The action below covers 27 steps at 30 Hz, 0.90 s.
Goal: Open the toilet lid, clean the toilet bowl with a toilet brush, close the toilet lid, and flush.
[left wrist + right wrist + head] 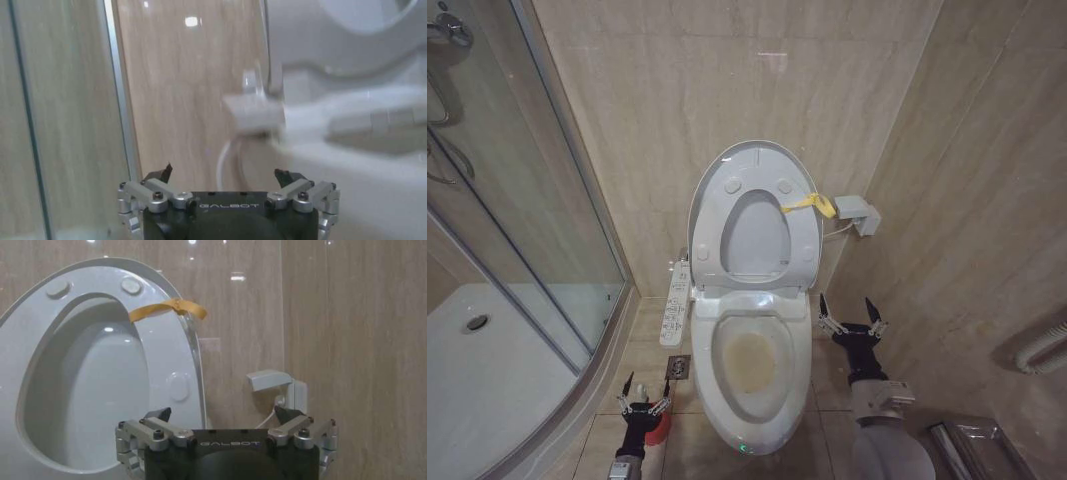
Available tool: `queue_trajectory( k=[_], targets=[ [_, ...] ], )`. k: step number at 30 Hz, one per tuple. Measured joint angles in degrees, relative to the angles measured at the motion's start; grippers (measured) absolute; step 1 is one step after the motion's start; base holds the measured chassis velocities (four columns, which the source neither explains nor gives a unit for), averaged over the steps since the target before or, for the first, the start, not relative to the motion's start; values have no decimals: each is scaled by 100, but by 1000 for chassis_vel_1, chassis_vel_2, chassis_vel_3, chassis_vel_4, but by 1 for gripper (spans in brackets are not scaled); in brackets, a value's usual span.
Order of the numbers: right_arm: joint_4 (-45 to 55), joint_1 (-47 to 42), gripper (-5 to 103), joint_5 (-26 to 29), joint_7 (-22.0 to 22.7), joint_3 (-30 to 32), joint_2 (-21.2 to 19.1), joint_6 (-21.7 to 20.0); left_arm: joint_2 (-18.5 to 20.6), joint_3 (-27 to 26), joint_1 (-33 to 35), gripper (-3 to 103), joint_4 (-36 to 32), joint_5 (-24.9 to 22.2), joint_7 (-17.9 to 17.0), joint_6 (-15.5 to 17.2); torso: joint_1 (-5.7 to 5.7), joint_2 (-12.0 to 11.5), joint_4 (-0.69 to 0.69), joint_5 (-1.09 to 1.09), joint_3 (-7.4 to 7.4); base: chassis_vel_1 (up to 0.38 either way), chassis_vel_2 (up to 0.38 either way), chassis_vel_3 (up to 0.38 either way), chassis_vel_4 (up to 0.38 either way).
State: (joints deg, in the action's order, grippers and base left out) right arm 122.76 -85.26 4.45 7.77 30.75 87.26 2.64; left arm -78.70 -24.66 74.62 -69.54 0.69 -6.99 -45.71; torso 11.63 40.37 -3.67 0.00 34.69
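Toilet lid (757, 165) up with the ring seat (754, 232), glossy white plastic oval leaning on the beige marble-look wall tile (657, 90), yellow ribbon tab (811, 206) at its edge. Toilet bowl (752, 362) exposed, white ceramic, yellow-brown stain inside. Left hand (645, 386) released, low over the red cup of the toilet brush (659, 429) on the floor. Right hand (853, 312) released, empty, beside the bowl. Glass shower enclosure (507, 210) on the left.

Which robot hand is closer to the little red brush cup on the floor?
The left. The left gripper hangs right above the toilet brush, left of the toilet bowl. The right gripper is across the bowl, on its far side.
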Motion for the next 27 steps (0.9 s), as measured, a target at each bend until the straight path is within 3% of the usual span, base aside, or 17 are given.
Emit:
queue_trajectory(
  k=[1, 4, 5, 7, 12, 15, 17, 20, 21, 24, 25, 27],
  targets=[
    [0, 0, 100, 0, 0, 0, 0, 0, 0, 0, 0, 98, 0, 0, 0, 0, 0, 0, 0, 0, 0, 0, 0, 0, 0],
    [0, 0, 100, 0, 0, -1, 0, 0, 22, -98, 455, 98, -1122, 97, -391, 374, 0, 0, 1, 0, 0, 0, 0, 0, 0],
    [0, 0, 100, 0, 0, -1, 0, 0, 22, -98, 455, 98, -1122, 97, -391, 374, 0, 0, 1, 0, 0, 0, 0, 0, 0],
    [0, 0, 100, 0, 0, -1, 0, 0, 48, -117, 691, 100, -1767, 106, -654, 616, 0, 0, 0, 1, 0, 0, 0, 0, 0],
    [-1, 0, 100, 0, 0, -1, 0, 0, 103, -208, 996, 100, -2641, 102, -721, 979, 0, 0, 0, 0, 0, 0, 0, 0, 0],
    [0, 0, 100, 0, 0, 0, 0, 0, 171, -304, 1317, 100, -3629, -131, -454, 1464, 0, 0, 1, 0, 0, 0, 0, 0, 0],
    [0, 0, 100, 0, 0, -1, 0, 0, 188, -309, 1376, 100, -3835, -222, -359, 1560, 0, 0, 1, 1, 0, 0, 0, 0, 0],
    [0, 0, 100, 0, 0, 0, 0, 0, 228, -330, 1585, 100, -4623, -681, 91, 2173, 0, 0, 1, 1, 0, 0, 0, 0, 0],
    [0, 0, 100, 0, 0, 0, 0, 0, 228, -330, 1585, 100, -4623, -681, 91, 2173, 0, 0, 1, 1, 0, 0, 0, 0, 0],
    [0, 0, 100, 0, 0, 0, 0, 0, 177, -261, 1590, 100, -5041, -979, 148, 2868, 0, 0, 0, 1, 0, 0, 0, 0, 0],
    [0, 0, 100, 0, 0, 0, 0, 0, 177, -261, 1590, 100, -5041, -979, 148, 2868, 0, 0, 0, 1, 0, 0, 0, 0, 0],
    [0, 0, 100, 0, 0, 0, 0, 0, 127, -270, 1640, 100, -5247, -995, 141, 3248, 0, 0, -1, 0, 0, 0, 0, 0, 0]
  ],
)
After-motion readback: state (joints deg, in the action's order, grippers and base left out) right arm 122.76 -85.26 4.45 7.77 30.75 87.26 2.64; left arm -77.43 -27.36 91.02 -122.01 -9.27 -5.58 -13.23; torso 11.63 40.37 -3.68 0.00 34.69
